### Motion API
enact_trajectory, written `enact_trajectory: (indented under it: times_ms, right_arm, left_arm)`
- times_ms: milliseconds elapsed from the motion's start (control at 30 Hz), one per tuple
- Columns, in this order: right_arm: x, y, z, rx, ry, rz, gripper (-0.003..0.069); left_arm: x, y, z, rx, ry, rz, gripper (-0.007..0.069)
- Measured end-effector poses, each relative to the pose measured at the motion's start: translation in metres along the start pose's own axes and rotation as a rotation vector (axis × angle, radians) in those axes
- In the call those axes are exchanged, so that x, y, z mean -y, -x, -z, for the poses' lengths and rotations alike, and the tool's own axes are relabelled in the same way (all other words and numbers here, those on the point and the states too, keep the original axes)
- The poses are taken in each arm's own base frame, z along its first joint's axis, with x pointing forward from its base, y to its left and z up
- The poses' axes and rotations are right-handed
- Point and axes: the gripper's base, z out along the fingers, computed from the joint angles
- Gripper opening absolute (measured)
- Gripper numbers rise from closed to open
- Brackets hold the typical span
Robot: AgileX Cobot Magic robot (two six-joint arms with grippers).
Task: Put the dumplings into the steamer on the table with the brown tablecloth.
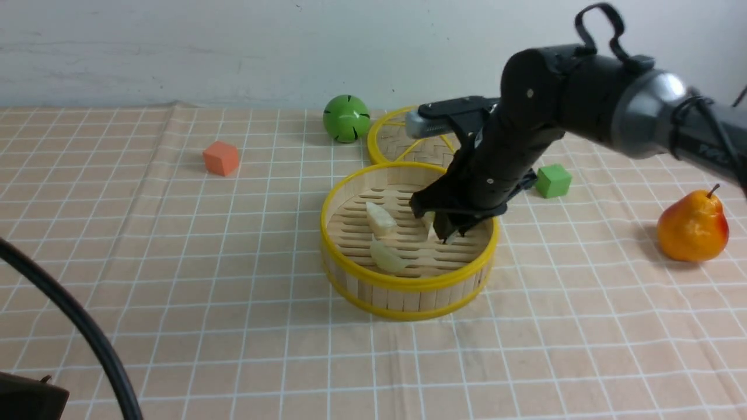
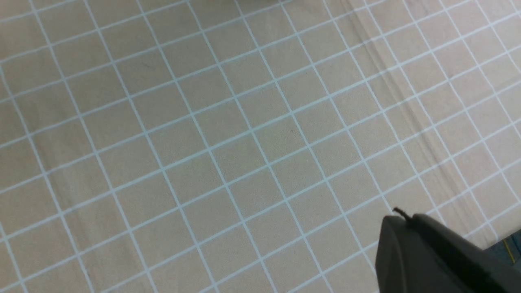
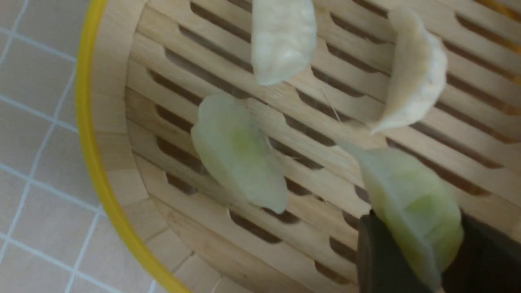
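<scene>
- My right end effector [image 1: 448,230] points down inside the steamer [image 1: 408,287], jaws narrowed on a dumpling [image 3: 411,211].
- The dumpling's long axis runs out past my fingertips toward the slats; I cannot tell whether it touches them.
- Three other dumplings [image 3: 238,150] lie on the slats nearby, apart from it.
- The steamer stands mid-desk [image 1: 175,262]; I judge opening is all that remains.

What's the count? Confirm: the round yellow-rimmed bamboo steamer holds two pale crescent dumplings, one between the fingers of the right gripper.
Not two: the round yellow-rimmed bamboo steamer holds four pale crescent dumplings, one between the fingers of the right gripper. The right wrist view shows all four.
</scene>
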Motion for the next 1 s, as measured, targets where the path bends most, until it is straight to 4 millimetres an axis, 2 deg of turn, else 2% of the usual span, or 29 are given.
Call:
enact_trajectory:
  times_ms: [133,300,400,500,533,567,600,700,767,800,833,933,967,1000]
  right_arm:
    - [0.004,-0.006,-0.029,-0.060,0.000,-0.013,0.0204]
    - [0.003,-0.004,-0.028,-0.054,0.003,-0.014,0.0277]
    - [0.001,0.002,-0.017,-0.071,0.009,-0.007,0.0388]
    - [-0.004,0.007,0.003,-0.111,0.017,0.007,0.0432]
    - [-0.006,0.010,0.013,-0.113,0.021,0.025,0.0435]
    - [-0.006,0.011,0.016,-0.106,0.021,0.027,0.0434]
    - [-0.010,0.015,0.039,-0.086,0.027,0.057,0.0428]
    - [-0.018,0.018,0.088,0.004,0.038,0.111,0.0373]
    - [-0.022,0.016,0.118,0.058,0.043,0.134,0.0332]
    - [-0.023,0.014,0.126,0.071,0.044,0.142,0.0312]
    - [-0.027,0.007,0.156,0.118,0.053,0.159,0.0253]
    - [-0.032,-0.016,0.203,0.186,0.067,0.194,0.0153]
    - [-0.034,-0.030,0.220,0.225,0.078,0.206,0.0103]
    - [-0.033,-0.033,0.220,0.221,0.079,0.208,0.0090]
  left_arm:
    - [0.000,-0.001,0.000,-0.011,0.003,0.000,-0.0012]
    - [0.000,-0.001,0.000,-0.007,0.005,-0.001,-0.0012]
    - [0.000,0.000,0.000,-0.002,0.003,-0.003,-0.0012]
    - [-0.001,-0.002,0.002,0.018,-0.001,-0.036,-0.0012]
    - [-0.002,-0.004,0.001,0.035,-0.005,-0.051,-0.0012]
    - [-0.002,-0.005,0.001,0.038,-0.005,-0.051,-0.0012]
    - [-0.004,-0.013,0.000,0.075,-0.016,-0.070,-0.0012]
    - [-0.009,-0.034,-0.007,0.139,-0.040,-0.078,-0.0012]
    - [-0.011,-0.047,-0.010,0.186,-0.065,-0.069,-0.0012]
    - [-0.012,-0.052,-0.013,0.187,-0.069,-0.064,-0.0012]
    - [-0.015,-0.066,-0.015,0.233,-0.099,-0.041,-0.0012]
    - [-0.020,-0.091,-0.022,0.317,-0.146,-0.010,-0.0011]
    - [-0.022,-0.098,-0.022,0.369,-0.163,0.003,-0.0011]
    - [-0.022,-0.100,-0.022,0.388,-0.168,0.003,-0.0011]
